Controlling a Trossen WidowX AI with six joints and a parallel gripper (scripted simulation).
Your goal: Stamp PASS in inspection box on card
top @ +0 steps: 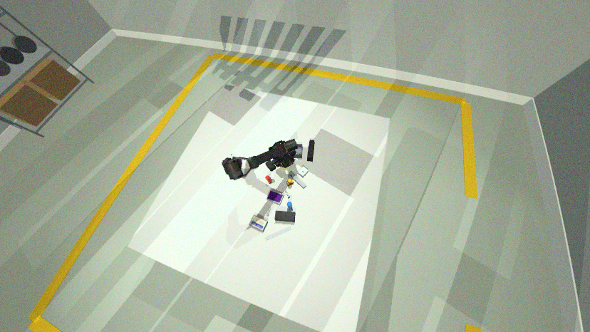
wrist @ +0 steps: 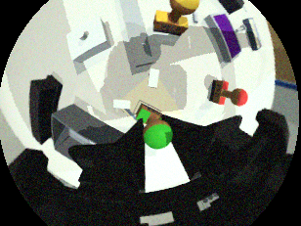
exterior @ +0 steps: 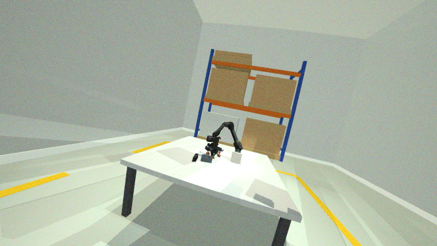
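Observation:
My gripper is shut on a green-knobbed stamp with a brown handle and a green-marked base. The base is over the near part of the tan card, at a dark-outlined box. I cannot tell whether the stamp touches the card, and its underside and any print beneath are hidden. Two small white pieces lie at the card. A purple pad lies beyond the red stamp. I cannot read any word on the stamps.
A yellow stamp, a grey bar and a white block stand beyond the card. A grey tray and a black block are left in the wrist view. A blue stamp stands beside a black box.

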